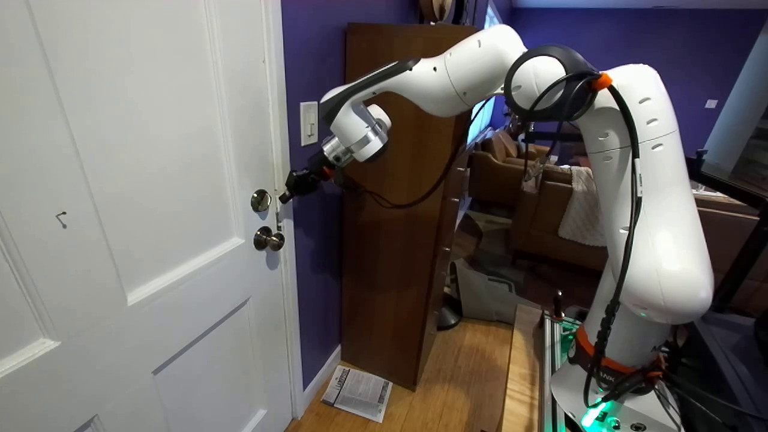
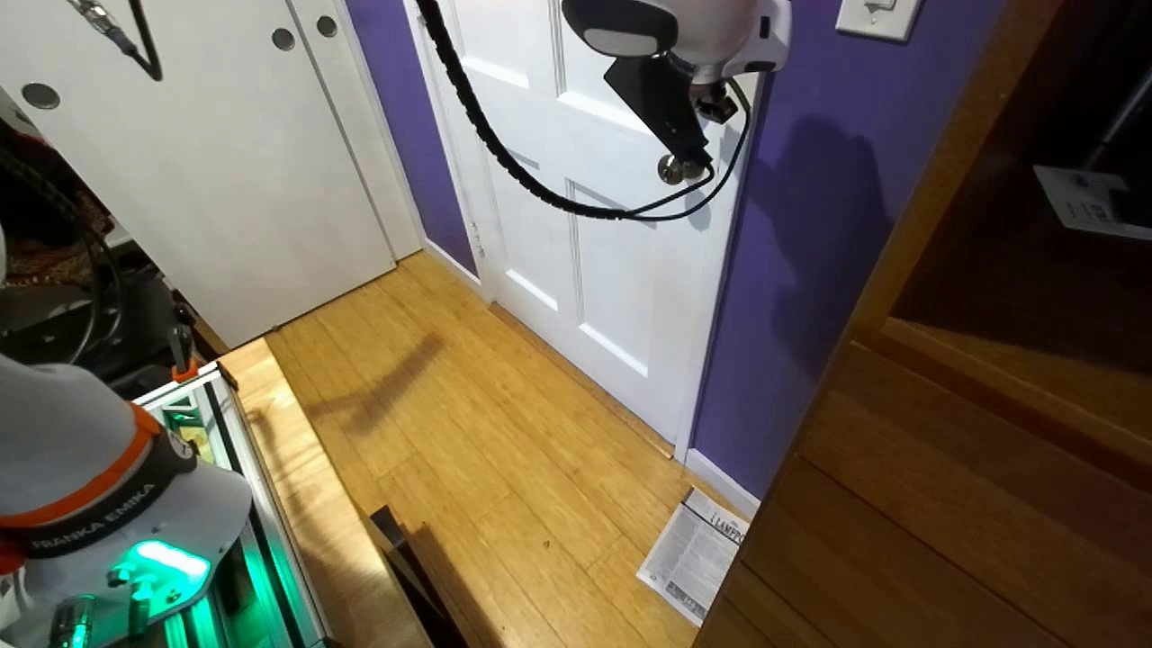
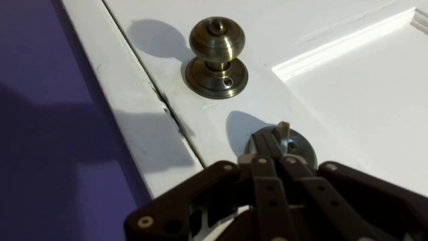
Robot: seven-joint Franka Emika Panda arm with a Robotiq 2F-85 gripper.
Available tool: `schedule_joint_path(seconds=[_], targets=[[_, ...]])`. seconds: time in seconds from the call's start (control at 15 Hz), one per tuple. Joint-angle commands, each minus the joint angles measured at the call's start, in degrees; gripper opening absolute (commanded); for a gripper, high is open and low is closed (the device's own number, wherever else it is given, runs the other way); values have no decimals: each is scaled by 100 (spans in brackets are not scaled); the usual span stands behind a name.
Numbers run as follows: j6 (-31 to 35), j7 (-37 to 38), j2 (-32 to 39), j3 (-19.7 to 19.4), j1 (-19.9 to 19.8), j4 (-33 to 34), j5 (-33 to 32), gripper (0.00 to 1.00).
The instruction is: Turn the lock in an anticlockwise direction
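Our black jointed claw point(image 3: 267, 142), nearest us in the wrist view, stands narrow, both fingers point(image 3: 273, 146) together beside the brownish thumb-turn point(image 3: 284, 132) of the round greyish metal lock point(image 3: 302, 147); whether they touch, we cannot tell. In an exterior view we find that lock near the right edge of the white panelled door point(image 1: 180, 120), above the round brassy knob point(image 1: 274, 242).

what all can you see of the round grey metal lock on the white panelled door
The round grey metal lock is a shiny disc with a projecting thumb-turn, brass-coloured at its tip, and apparently a screw beside it. It sits near the edge of the white panelled door, above the round brass-coloured metal knob. In the wrist view the closed black gripper hides part of it; contact with the thumb-turn cannot be told.
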Motion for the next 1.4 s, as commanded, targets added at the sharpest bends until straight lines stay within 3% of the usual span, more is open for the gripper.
schedule_joint_path(seconds=[0.0, 1.33], targets=[[-95, -354, 235, 130, -125, 276, 354, 0], [-27, -1954, 156, 210, 30, 243, 769, 0]])
